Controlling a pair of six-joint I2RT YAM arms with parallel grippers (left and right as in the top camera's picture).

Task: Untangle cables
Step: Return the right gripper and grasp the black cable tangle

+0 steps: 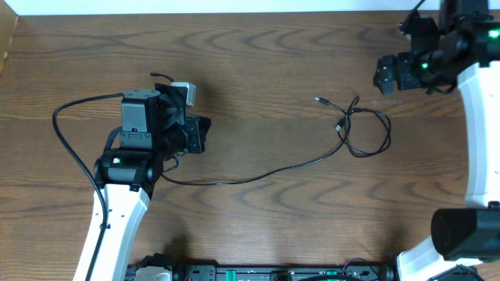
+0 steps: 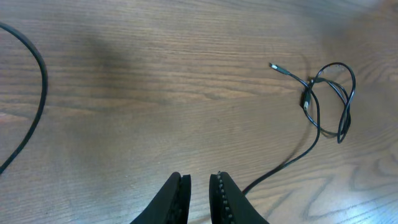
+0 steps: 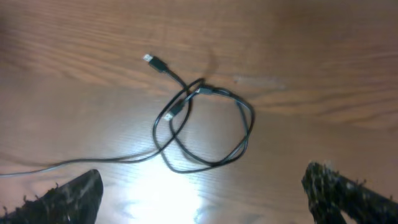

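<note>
Right pincer (image 1: 385, 76) is spread wide and empty, hovering up by the counter's (image 1: 258, 55) far edge. The cables (image 3: 198, 87) lie near it at about seven o'clock in the overhead view, a loose black knot flat on the wood. The right arm is clearly nearer. Left pincer (image 2: 199, 182) is all but closed on nothing, well apart at nine o'clock. The tail (image 1: 234, 183) runs long toward eight o'clock, under the left arm. There's open wood all round the knot, so I'd say room to drop in.
</note>
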